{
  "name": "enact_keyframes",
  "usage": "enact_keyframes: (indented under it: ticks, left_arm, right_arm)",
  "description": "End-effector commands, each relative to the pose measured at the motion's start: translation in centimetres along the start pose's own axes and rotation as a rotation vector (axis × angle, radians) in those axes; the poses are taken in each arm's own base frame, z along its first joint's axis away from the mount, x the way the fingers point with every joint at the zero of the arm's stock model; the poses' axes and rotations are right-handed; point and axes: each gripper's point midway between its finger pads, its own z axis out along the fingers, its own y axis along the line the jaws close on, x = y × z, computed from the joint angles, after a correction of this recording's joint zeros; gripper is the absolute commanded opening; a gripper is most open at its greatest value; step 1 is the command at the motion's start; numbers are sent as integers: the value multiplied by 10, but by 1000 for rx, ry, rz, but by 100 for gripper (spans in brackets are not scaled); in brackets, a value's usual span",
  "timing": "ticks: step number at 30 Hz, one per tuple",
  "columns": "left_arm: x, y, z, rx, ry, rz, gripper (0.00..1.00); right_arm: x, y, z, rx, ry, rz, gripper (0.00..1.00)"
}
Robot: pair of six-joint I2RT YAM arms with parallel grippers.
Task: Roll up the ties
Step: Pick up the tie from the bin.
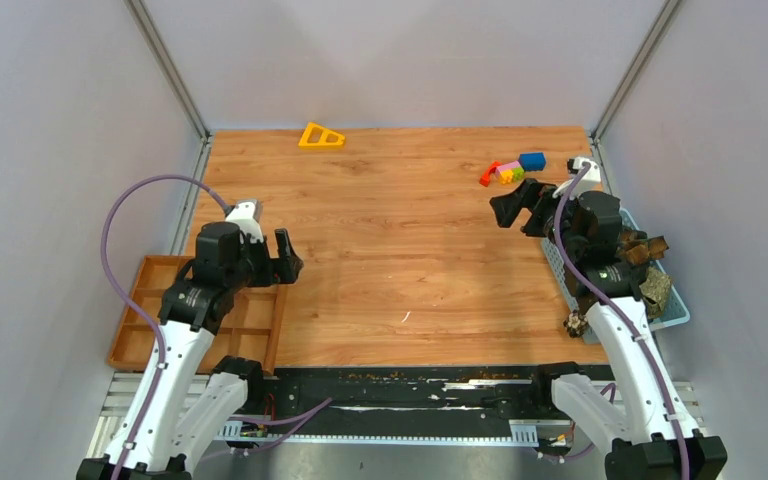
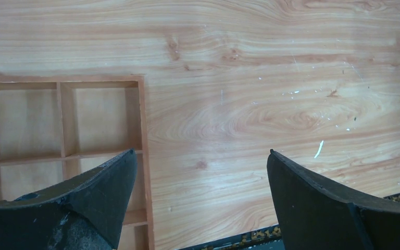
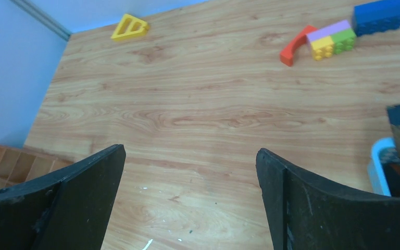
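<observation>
Judging by how things lie, the task stands at its very first step: no tie is laid out on the bench (image 1: 400, 250) yet. The ties (image 1: 652, 287) sit bunched in a pale blue basket (image 1: 676, 318) at the right edge of the bench, beside and partly under the right arm. The right end effector (image 1: 518, 203) hovers over bare wood near the toy blocks (image 1: 516, 170), its fingers well apart and holding nothing, pointing away from the basket. The left end effector (image 1: 287, 256) is likewise spread wide and empty, just off the inner edge of a wooden compartment tray (image 1: 252, 332). The next move probably calls for the right arm to turn toward the basket, pinch one tie near an end and draw it out flat across the open wood, where both arms can reach it.

The right arm covers much of the basket, so how many ties there are, and whether any is already rolled, cannot be told. The right wrist view catches only a corner of the basket and a scrap of mottled fabric at its edge; the left wrist view shows no tie at all.
</observation>
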Motion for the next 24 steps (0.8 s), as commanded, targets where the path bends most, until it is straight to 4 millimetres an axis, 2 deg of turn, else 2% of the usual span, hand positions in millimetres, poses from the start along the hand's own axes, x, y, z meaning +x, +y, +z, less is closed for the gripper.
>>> enact_keyframes:
  ticks: [1, 3, 6, 8, 10, 18, 20, 24]
  left_arm:
    - [-7, -8, -7, 40, -22, 39, 100]
    - [-7, -10, -7, 45, -22, 42, 100]
    - [-5, -11, -7, 50, -17, 47, 100]
    - [-4, -12, -6, 52, -14, 49, 100]
    - [-5, -13, -7, 55, -15, 51, 100]
    - [-5, -14, -8, 55, -23, 57, 100]
    - [-5, -14, -9, 57, -26, 57, 100]
    - [-4, -14, -9, 56, -27, 58, 100]
  right_arm:
    - [-19, -26, -15, 199, -60, 10, 99]
    - [-14, -47, -21, 313, -62, 10, 99]
    - [-1, -96, -39, 619, -20, 61, 99]
    - [2, -118, -50, 791, 19, 81, 99]
    - [6, -129, -52, 871, 44, 94, 99]
    - [25, -164, -51, 1000, 56, 244, 99]
    - [30, -180, -57, 1051, 59, 290, 99]
    - [41, -199, -67, 1126, 72, 329, 99]
